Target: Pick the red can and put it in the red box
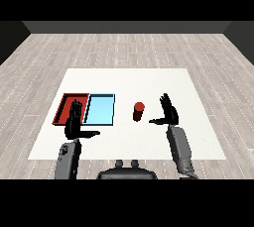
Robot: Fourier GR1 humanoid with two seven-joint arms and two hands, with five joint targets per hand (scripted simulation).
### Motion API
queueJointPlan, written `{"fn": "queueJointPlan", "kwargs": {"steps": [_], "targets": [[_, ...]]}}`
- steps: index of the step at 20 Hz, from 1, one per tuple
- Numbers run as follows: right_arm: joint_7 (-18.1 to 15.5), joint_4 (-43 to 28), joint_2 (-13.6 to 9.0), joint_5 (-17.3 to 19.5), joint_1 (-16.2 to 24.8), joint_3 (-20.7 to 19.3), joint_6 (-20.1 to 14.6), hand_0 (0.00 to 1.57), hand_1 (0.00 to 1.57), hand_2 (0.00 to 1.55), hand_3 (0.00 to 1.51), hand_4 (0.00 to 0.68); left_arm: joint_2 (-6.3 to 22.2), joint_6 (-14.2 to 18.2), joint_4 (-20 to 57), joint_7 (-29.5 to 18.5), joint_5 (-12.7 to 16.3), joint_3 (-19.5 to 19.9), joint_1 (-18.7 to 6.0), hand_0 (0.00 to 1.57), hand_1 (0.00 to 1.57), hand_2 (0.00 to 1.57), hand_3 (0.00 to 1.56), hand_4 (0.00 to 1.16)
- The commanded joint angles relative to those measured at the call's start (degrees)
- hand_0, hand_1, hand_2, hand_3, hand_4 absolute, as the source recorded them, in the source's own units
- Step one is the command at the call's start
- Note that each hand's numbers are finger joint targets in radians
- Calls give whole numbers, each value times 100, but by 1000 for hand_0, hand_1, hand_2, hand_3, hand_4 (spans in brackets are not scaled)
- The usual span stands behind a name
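The table (129, 80) has a plain white, matt, smooth top. The floor (124, 47) around it looks like pale grey wood planks with visible grain. The red can (138, 111), the red tray (65, 103) and the light blue tray (100, 109) look smooth and evenly coloured, without shine. Both forearms look like smooth grey plastic or metal.

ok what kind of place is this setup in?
Probably a bare test room set up for tabletop sorting: a white table on a grey plank floor, dark walls behind. On it only a red tray, a light blue tray and a red can.
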Motion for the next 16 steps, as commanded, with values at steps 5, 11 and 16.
{"fn": "queueJointPlan", "kwargs": {"steps": [5,11,16], "targets": [[-366,504,173,-139,-6,107,36,0,0,0,0,0,-112,305,-288,463,-89,-130,-236,0,0,0,0,0],[-382,457,337,-419,91,900,-576,0,0,0,0,0,51,52,307,115,89,132,-364,0,0,0,0,0],[-689,1035,337,-596,-206,850,-588,0,0,0,0,0,64,-59,350,-183,29,99,-156,0,0,0,0,0]]}}
